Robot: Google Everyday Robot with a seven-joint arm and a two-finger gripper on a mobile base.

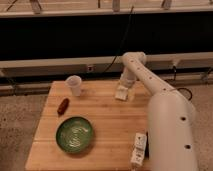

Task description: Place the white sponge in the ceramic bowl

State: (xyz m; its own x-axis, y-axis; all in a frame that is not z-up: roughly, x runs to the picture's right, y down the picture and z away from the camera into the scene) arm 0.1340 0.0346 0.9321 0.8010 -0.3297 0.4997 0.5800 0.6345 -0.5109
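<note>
The round green glazed ceramic bowl (74, 134) sits empty near the table's front. The gripper (123, 93) is at the back edge, open above the small off-white rectangular sponge (121, 93).

A wooden worktop (107, 120) carries a pale cup (74, 85) standing upright at the far left corner, well left of the tool (123, 90), which is low over the far edge. Near the cup lies a small reddish-brown object (63, 106) – what it is, unclear. A white bar-shaped device (139, 149) sits at the near right edge.
</note>
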